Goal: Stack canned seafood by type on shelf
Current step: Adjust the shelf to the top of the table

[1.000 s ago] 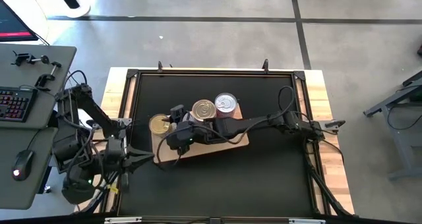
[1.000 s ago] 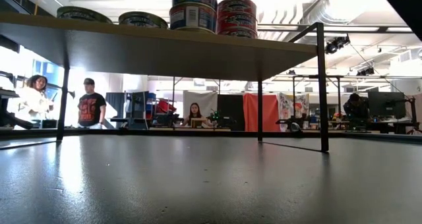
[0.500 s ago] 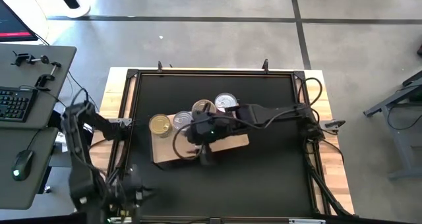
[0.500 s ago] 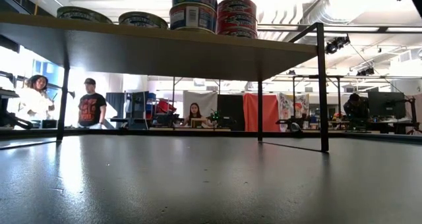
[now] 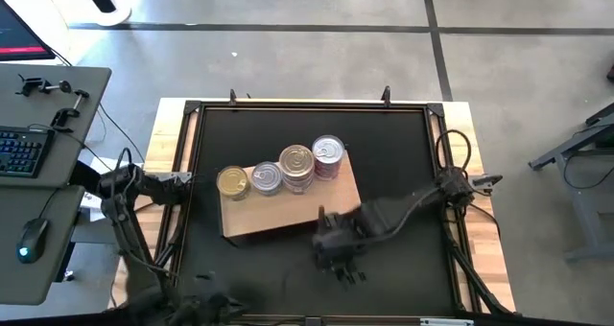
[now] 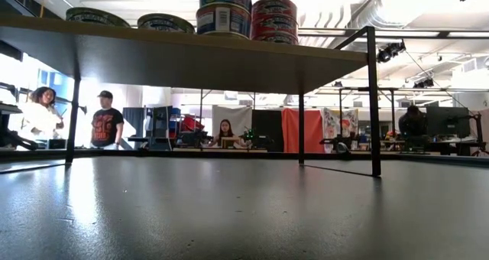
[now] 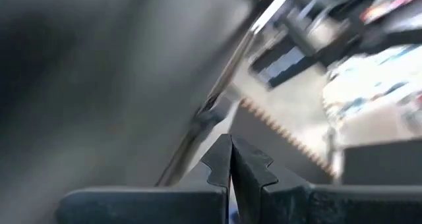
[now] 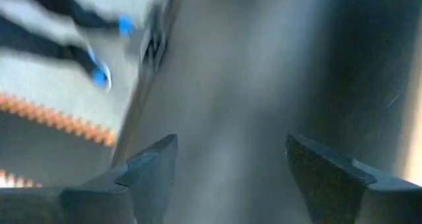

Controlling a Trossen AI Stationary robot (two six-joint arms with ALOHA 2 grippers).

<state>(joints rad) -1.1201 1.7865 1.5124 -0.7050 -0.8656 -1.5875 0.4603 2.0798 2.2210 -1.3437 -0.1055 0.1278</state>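
The shelf [image 5: 288, 211] is a light-brown board standing on thin legs [image 6: 374, 99] in the middle of the black table. On its top rest a flat gold-topped tin [image 5: 232, 181], a silver-topped tin [image 5: 266, 177], a taller gold-topped stack [image 5: 295, 159] and a red-labelled stack [image 5: 328, 154]. In the low view they show as tins [image 6: 95, 17], [image 6: 166, 22], [image 6: 225, 8], [image 6: 273, 19]. My right gripper [image 5: 345, 266] [image 8: 231, 161] hovers open over the table, nearer than the shelf's near edge, holding nothing. My left gripper [image 5: 203, 297] [image 7: 231, 166] is shut and empty at the near left corner.
A wooden frame [image 5: 459, 173] rims the black tabletop. A desk with keyboard [image 5: 21, 149] and mouse stands left of the table. Bare black surface [image 5: 403, 134] lies right of and beyond the shelf. People stand in the room behind [image 6: 105, 122].
My right gripper has drawn back from the silver-topped tin on the shelf toward the table's near edge, tipping to point more steeply down, still open. The tin stays on the shelf. My left gripper has swung from beside the shelf's left end down to the near left corner.
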